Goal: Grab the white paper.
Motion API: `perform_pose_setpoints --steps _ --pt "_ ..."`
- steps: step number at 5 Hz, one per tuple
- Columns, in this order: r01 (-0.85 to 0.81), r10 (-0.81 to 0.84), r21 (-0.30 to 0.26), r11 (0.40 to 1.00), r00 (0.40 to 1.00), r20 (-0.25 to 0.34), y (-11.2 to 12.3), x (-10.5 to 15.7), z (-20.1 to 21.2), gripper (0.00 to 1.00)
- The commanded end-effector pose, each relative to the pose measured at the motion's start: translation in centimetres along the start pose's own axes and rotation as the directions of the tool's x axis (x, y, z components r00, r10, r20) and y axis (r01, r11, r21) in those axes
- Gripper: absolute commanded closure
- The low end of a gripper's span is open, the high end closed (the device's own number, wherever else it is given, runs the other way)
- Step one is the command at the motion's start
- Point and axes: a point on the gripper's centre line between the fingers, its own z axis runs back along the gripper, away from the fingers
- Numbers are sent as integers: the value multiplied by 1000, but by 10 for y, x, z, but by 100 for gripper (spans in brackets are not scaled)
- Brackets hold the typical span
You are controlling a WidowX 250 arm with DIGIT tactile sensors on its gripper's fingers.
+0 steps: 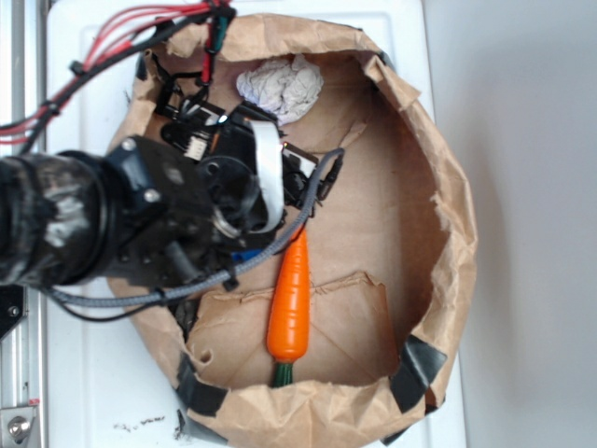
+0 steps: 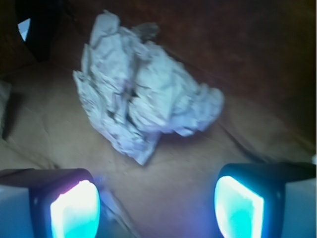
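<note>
The white paper [image 1: 281, 88] is a crumpled off-white wad lying on the brown floor at the far end of the paper bag. In the wrist view the white paper [image 2: 143, 99] fills the upper middle, just ahead of my gripper [image 2: 156, 208]. Both glowing pads [image 2: 74, 210] stand wide apart with only bare bag floor between them. The gripper is open and touches nothing. In the exterior view the black arm [image 1: 140, 215] covers the fingers, which point toward the wad.
An orange carrot [image 1: 291, 299] lies lengthwise in the middle of the bag, just below the arm. The brown paper bag's crumpled wall [image 1: 448, 215] rings everything. Red cables [image 1: 121, 37] run along the upper left.
</note>
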Motion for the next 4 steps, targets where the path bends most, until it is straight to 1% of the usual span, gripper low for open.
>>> perform_pose_setpoints --steps 1,2,3,4 --pt "-54 54 -8 998 998 32 -8 34 9 0" --pt "-86 85 6 996 996 37 -13 45 9 0" --pt "-101 99 23 995 994 45 -10 52 8 0" --pt "-109 107 27 994 992 69 -7 52 4 0"
